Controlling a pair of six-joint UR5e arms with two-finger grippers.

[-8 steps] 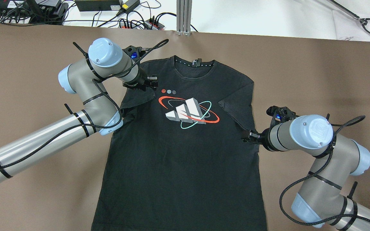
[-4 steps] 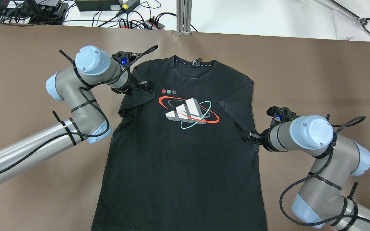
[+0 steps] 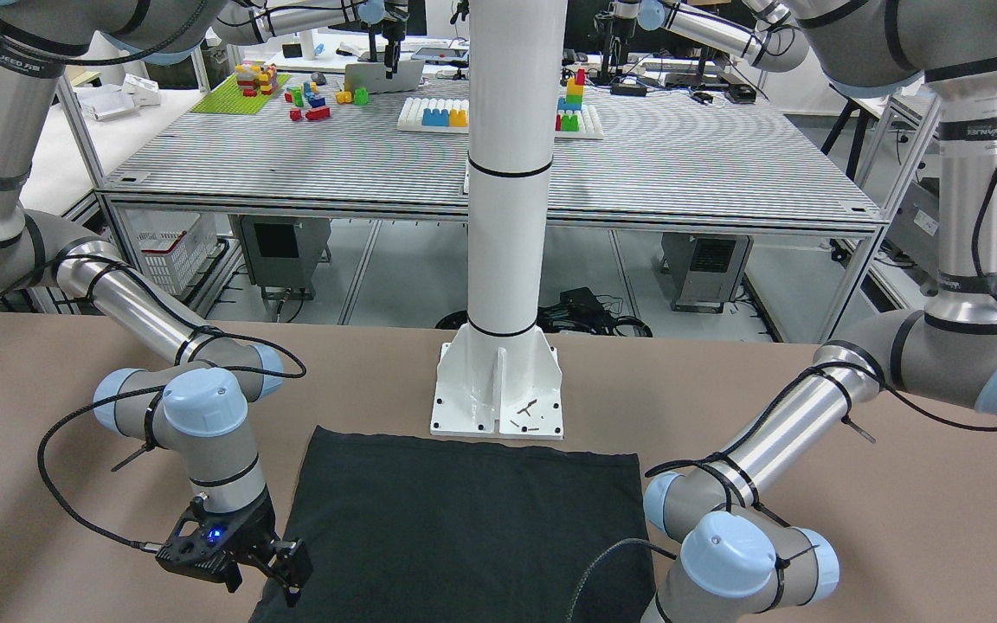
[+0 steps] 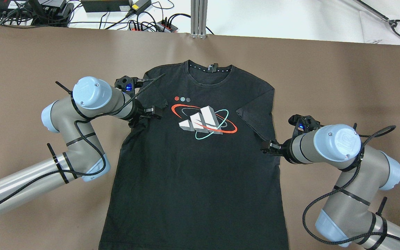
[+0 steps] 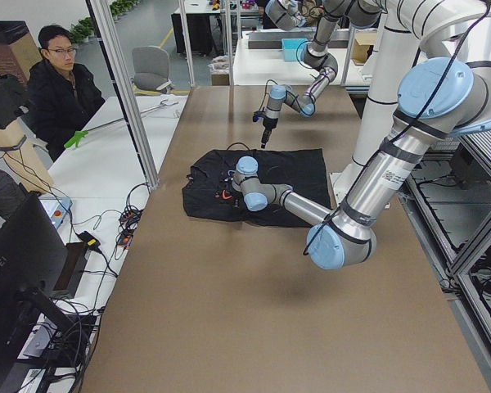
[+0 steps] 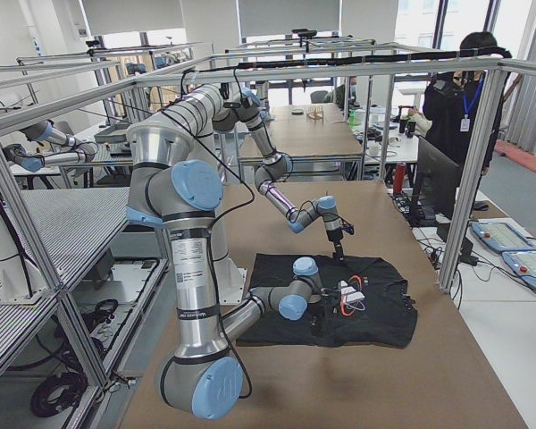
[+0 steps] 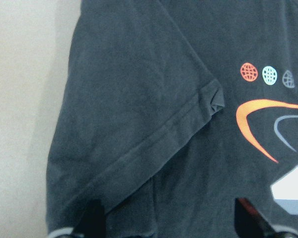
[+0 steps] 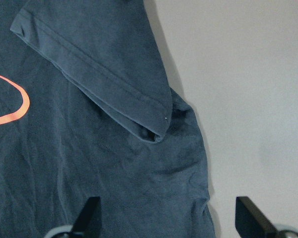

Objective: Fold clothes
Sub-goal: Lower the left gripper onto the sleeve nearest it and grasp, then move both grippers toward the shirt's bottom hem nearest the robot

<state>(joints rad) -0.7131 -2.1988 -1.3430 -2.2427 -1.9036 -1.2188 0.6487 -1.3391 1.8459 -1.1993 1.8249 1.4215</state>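
So the black T-shirt [image 4: 193, 173] is lying flat and print side up on the brown table [image 4: 325, 69]. Its bottom hem is nearest the robot, right up by the white pillar's base plate [image 3: 498, 394] in the front view.

Going out from the hem, the right gripper [image 4: 265, 148] comes first. It sits at the shirt's side edge, just under the sleeve on the robot's right. Its wrist cam shows the fingers [image 8: 89, 215] spread wide with nothing between them, so it's released. One tip is over fabric and the other is over bare table.

A bit further out, the left gripper [image 4: 155, 114] sits over the other sleeve's hem. Its jaws are also wide apart and empty, with both tips above the shirt. Can't tell if either claw actually touches the cloth.

Both sleeves are folded inward onto the chest. Between them is the print [image 4: 203, 121], white blocks with red and teal rings. The collar [image 4: 209, 67] is at the far end.

Past the table's far edge there's an aluminium post [image 4: 199, 17] and a tangle of cables [image 4: 151, 22].
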